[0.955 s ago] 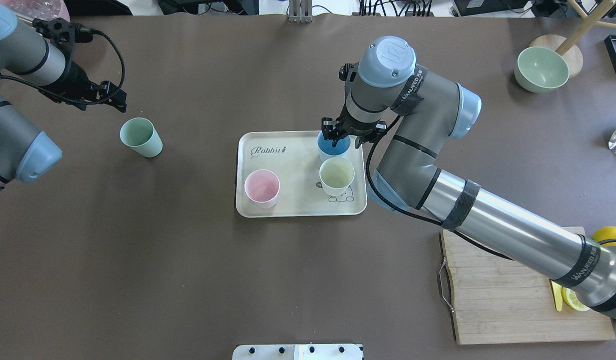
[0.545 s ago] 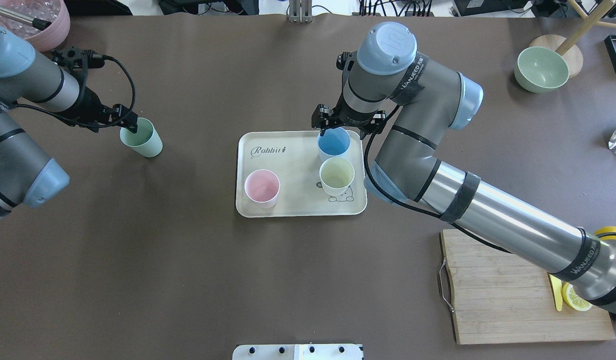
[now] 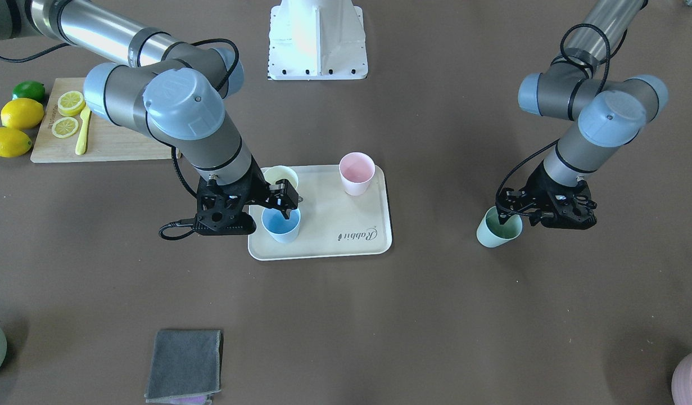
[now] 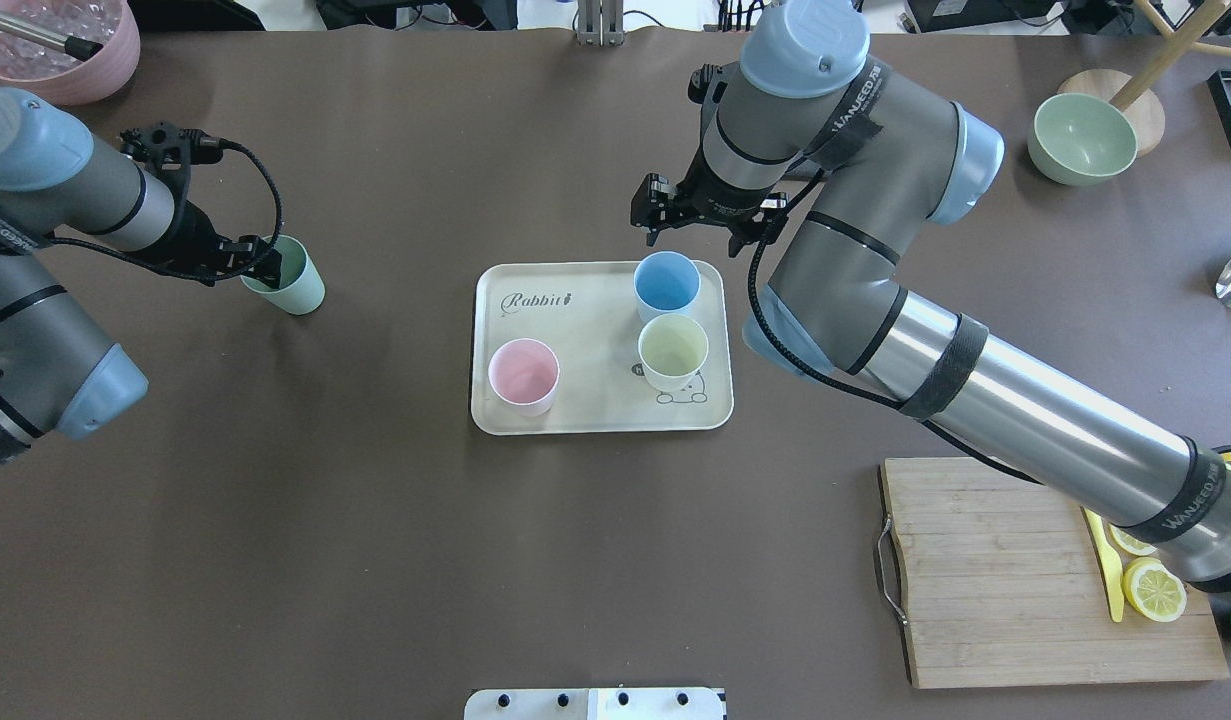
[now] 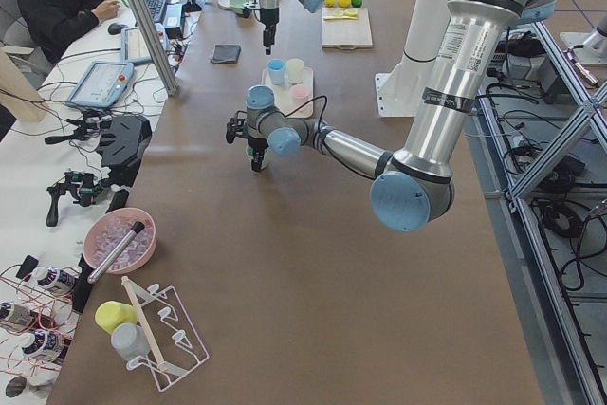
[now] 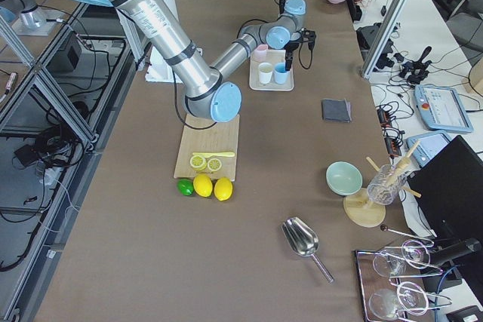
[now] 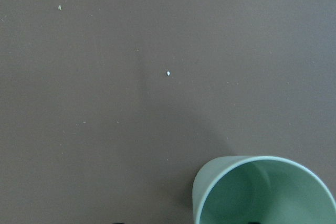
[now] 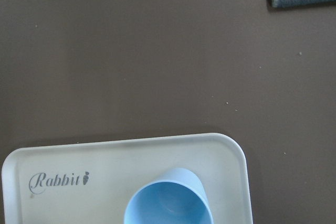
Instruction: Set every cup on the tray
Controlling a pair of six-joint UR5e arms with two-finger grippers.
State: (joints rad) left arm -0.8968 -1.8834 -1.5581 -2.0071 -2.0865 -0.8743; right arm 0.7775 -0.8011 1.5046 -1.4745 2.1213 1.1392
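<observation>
The cream "Rabbit" tray (image 4: 585,325) lies mid-table and holds three upright cups: a blue cup (image 4: 667,283), a pale yellow cup (image 4: 673,350) and a pink cup (image 4: 523,375). My right gripper (image 4: 690,228) is open and empty, above the tray's far edge just beyond the blue cup (image 3: 281,224). The right wrist view shows the tray (image 8: 105,166) and the blue cup (image 8: 168,203) below it. A green cup (image 4: 287,278) stands on the table to the left, off the tray. My left gripper (image 4: 263,268) is open, with its fingers astride the green cup's (image 7: 265,192) near rim.
A wooden cutting board (image 4: 1005,580) with lemon slices and a yellow knife lies at the right front. A green bowl (image 4: 1082,138) sits far right, and a pink bowl (image 4: 60,45) far left. A grey cloth (image 3: 184,364) lies beyond the tray.
My right gripper let go of the blue cup and lifted back past the tray's far edge. My left arm moved in to the green cup and came down over its rim.
</observation>
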